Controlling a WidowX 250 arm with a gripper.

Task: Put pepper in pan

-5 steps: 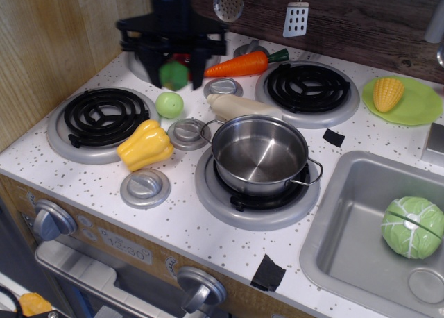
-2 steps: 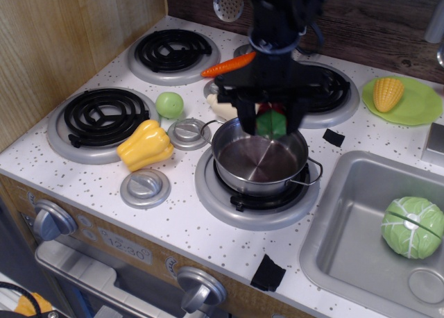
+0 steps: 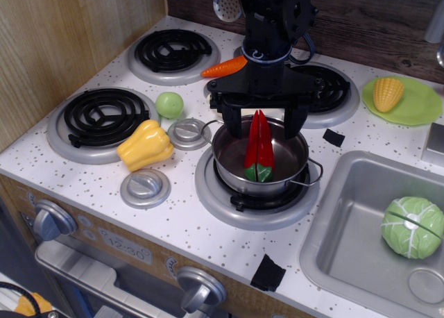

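Red pepper [image 3: 259, 148] in pan [image 3: 291, 172], between claw [image 3: 262, 127] fingers

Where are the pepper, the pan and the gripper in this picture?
pepper [image 3: 259, 146]: main view, red middle of its body.
pan [image 3: 295, 157]: main view, inside steel wall on the right.
gripper [image 3: 264, 126]: main view, midway between its two black fingertips.

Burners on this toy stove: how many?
4: back left, front left, back right partly behind the arm, and one under the pan.
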